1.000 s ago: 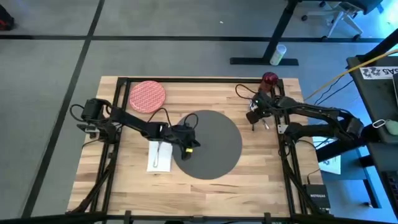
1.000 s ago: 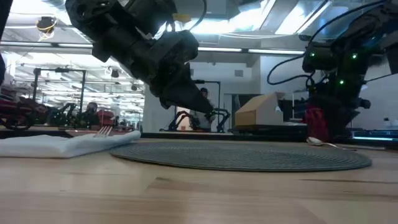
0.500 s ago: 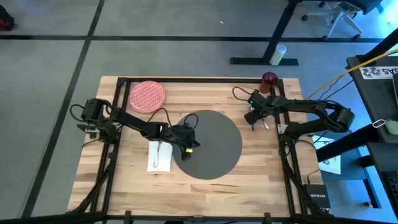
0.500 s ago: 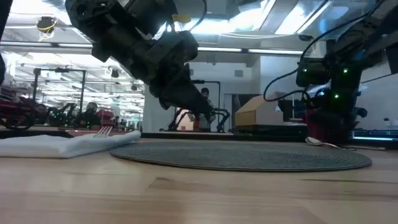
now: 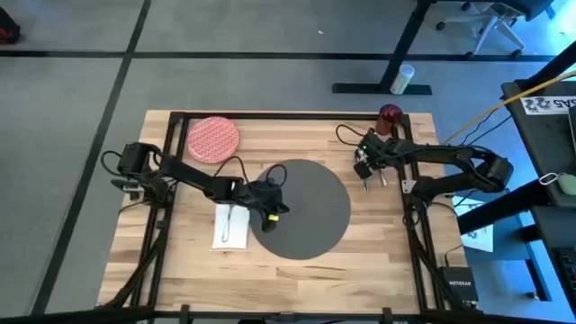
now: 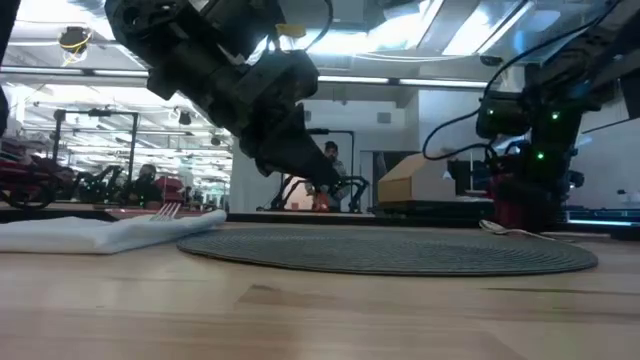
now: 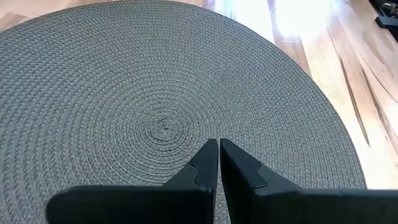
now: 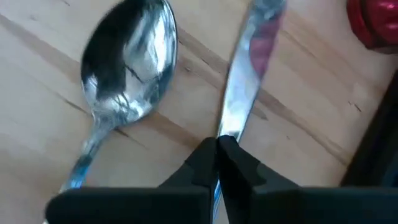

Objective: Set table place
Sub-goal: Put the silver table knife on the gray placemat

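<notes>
Jaws of the right gripper [image 8: 216, 155] pinch the knife [image 8: 245, 81] beside the spoon [image 8: 124, 68] at the mat's [image 5: 301, 207] two o'clock on the counter [image 5: 396, 252], presumably to reposition it, while the left gripper [image 7: 217, 168] hovers pressed together over the mat's nine o'clock edge.

Glossy metal spoon [image 8: 127, 65], woven mat [image 7: 155, 93]

From overhead we look straight down on the light wooden table [image 5: 378, 238]. Our table-level camera faces across its round dark grey woven mat [image 6: 400, 252], shared with both.
</notes>
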Robot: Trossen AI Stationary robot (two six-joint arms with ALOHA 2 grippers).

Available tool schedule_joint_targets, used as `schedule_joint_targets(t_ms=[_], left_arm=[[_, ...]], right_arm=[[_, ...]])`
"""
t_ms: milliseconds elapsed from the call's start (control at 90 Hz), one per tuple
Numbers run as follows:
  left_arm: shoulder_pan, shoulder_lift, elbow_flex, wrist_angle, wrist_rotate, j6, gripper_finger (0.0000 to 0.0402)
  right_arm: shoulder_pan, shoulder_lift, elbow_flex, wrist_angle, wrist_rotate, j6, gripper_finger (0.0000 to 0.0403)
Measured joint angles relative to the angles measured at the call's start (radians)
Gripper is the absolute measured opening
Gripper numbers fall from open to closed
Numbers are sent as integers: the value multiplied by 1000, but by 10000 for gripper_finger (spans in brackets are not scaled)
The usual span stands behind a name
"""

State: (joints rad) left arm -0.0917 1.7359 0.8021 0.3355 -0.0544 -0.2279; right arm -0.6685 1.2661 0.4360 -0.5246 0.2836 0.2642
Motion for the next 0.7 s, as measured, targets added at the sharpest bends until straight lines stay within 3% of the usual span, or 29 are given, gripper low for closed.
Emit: schedule_joint_targets(t_ms=[311, 544, 700], left_arm=[[0, 0, 0, -3, 0, 0, 0], [0, 0, 0, -3, 0, 0, 0], [0, 0, 0, -2, 1, 0, 0]], right_arm=[[1, -137, 59, -148, -24, 0, 1], [36, -247, 67, -151, -82, 0, 1], [33, -252, 59, -152, -113, 0, 6]])
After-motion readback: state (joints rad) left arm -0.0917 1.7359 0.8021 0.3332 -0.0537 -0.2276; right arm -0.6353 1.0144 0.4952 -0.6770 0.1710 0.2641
